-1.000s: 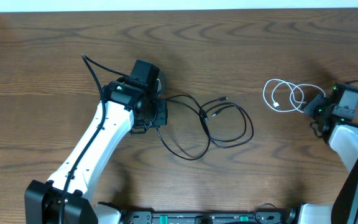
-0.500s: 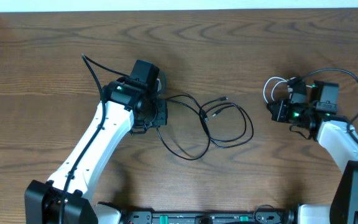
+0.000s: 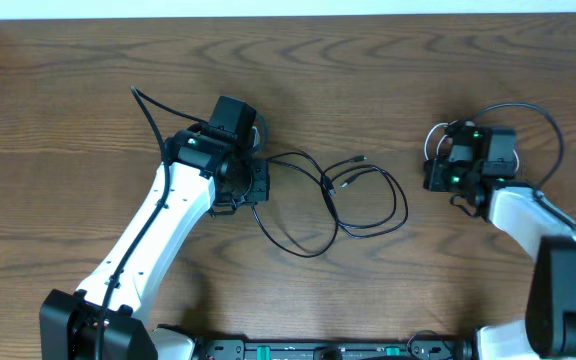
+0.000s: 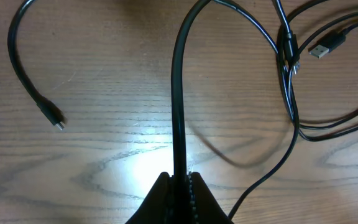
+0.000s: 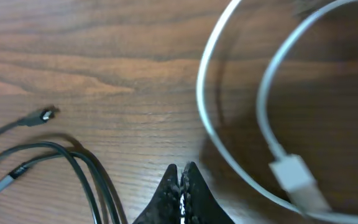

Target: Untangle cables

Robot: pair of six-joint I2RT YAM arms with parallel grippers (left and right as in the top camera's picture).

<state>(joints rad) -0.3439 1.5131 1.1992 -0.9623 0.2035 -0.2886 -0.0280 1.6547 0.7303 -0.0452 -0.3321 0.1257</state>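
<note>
The left gripper is clamped on a black cable whose loops trail right to mid-table; the right gripper is pinched together, empty. The white cable lies just beside its fingertips, far right.

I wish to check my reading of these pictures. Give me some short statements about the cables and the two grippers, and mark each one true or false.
1. The left gripper is shut on a black cable. True.
2. The white cable is wound into the black cables. False: it lies apart from them, near the right arm.
3. The right gripper holds the white cable. False: its fingers are closed on nothing, and in the right wrist view the white cable lies on the table beside them.
4. A USB plug of a black cable lies free on the table. True.
</note>
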